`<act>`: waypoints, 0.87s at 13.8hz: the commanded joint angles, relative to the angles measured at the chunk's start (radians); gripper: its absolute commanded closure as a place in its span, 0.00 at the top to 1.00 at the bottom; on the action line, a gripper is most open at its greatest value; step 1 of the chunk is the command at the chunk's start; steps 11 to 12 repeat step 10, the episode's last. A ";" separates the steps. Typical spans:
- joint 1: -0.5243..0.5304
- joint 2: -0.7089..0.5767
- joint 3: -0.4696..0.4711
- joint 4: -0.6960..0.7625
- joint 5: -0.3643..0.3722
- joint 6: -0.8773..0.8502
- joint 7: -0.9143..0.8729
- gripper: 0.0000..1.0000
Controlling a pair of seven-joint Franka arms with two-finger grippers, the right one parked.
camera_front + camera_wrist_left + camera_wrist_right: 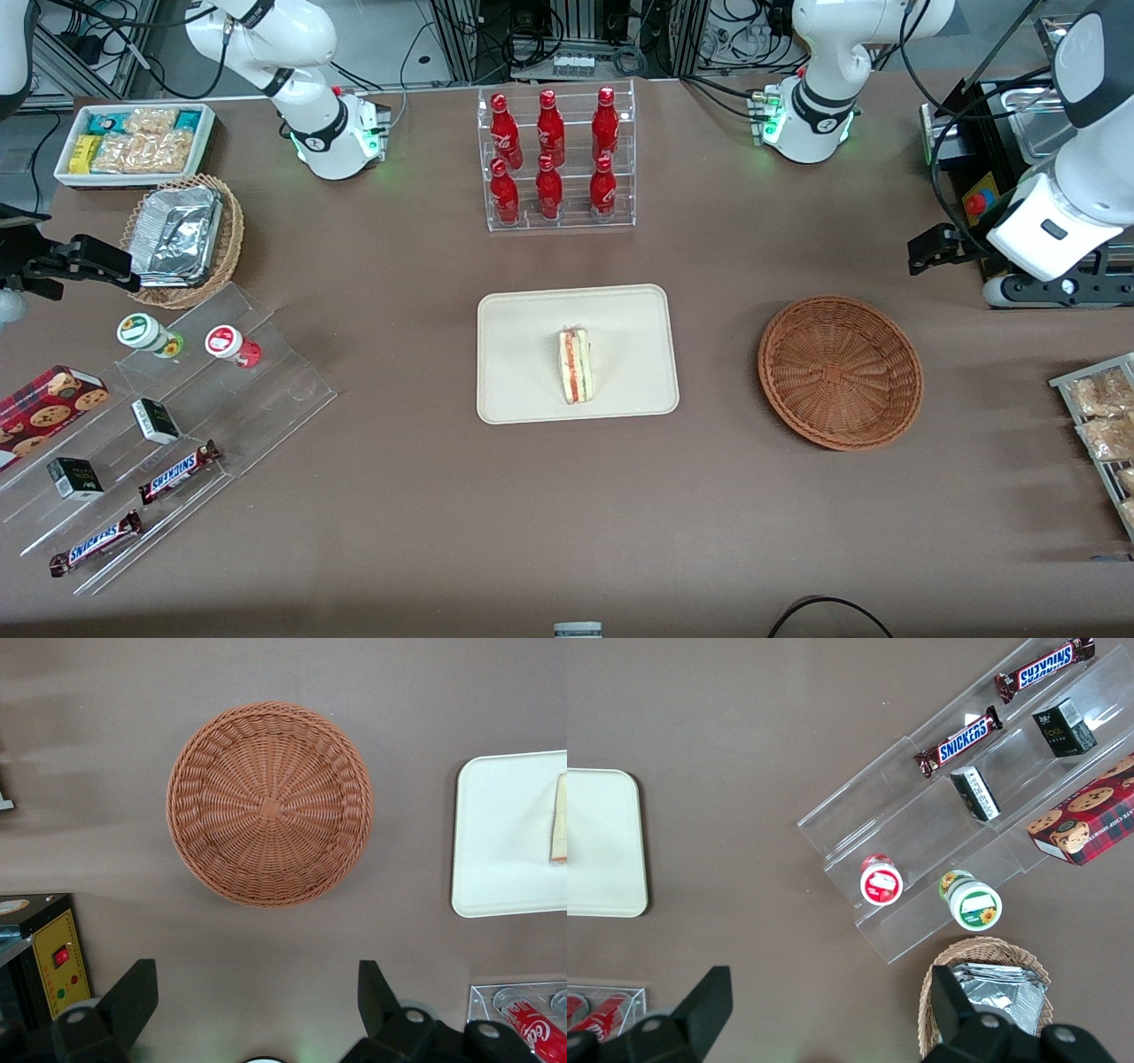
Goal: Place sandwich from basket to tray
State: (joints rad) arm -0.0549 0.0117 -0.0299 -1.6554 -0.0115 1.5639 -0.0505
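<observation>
The sandwich [577, 365] lies on the tray [523, 390]; the basket [268, 804] is empty, the gripper [257, 992] beside it spread wide.

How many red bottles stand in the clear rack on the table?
6. Three red bottles stand in the upper row of the clear rack and three in the lower row, nearer the tray. None seems hidden. The open gripper hangs high beside the basket.

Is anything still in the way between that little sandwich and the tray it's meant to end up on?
No. The sandwich already lies on the tray, and the basket holds nothing. The end effector hangs open above the table beside the basket, toward the working arm's end, holding nothing.
</observation>
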 commanded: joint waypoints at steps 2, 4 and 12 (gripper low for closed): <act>-0.010 -0.026 0.016 -0.014 -0.015 0.021 0.009 1.00; -0.008 -0.016 0.016 0.014 -0.013 0.019 0.003 1.00; -0.005 -0.013 0.025 0.046 -0.002 0.005 0.017 1.00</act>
